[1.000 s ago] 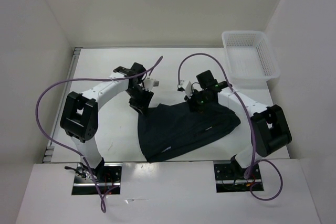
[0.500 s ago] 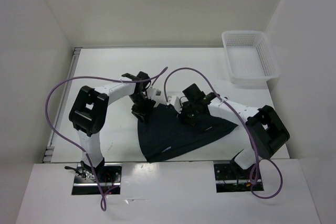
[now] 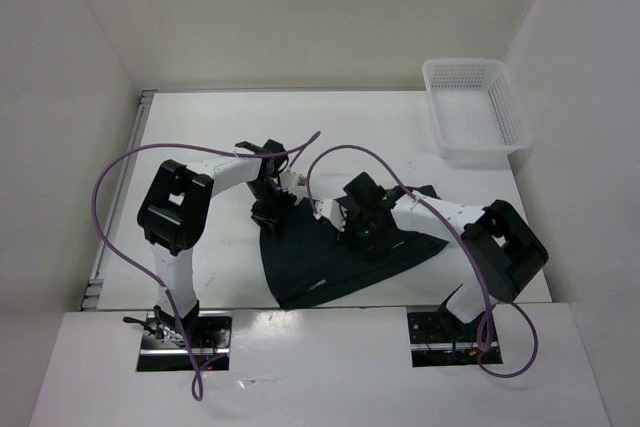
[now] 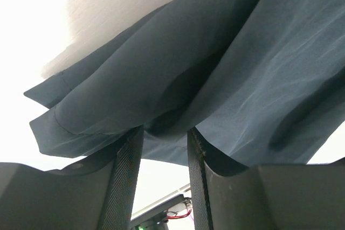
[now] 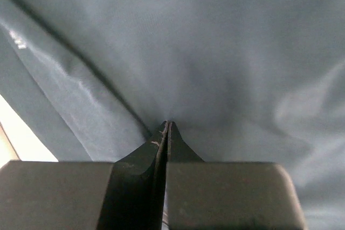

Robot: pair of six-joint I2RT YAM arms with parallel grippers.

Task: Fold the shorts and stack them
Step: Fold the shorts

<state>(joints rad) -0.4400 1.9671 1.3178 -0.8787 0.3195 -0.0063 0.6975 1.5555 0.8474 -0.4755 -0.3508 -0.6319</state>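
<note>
Right gripper (image 5: 167, 124) is clenched on a pinch of the shorts (image 3: 325, 267). Left gripper (image 4: 161, 133) is part open at a bunched edge of them. The shorts lie rumpled midway along the counter's (image 3: 200, 137) near edge. The first fold looks unfinished, and stacking has not begun.

Black shorts (image 3: 320, 257), thin, rumpled, partly folded, front centre

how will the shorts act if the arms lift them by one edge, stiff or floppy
Likely very floppy: the shorts hang in deep soft folds at the left hand. Probably light and thin, since they pucker around the closed tips of the right hand. Pushed, they would probably bunch rather than slide, given those creases.
</note>
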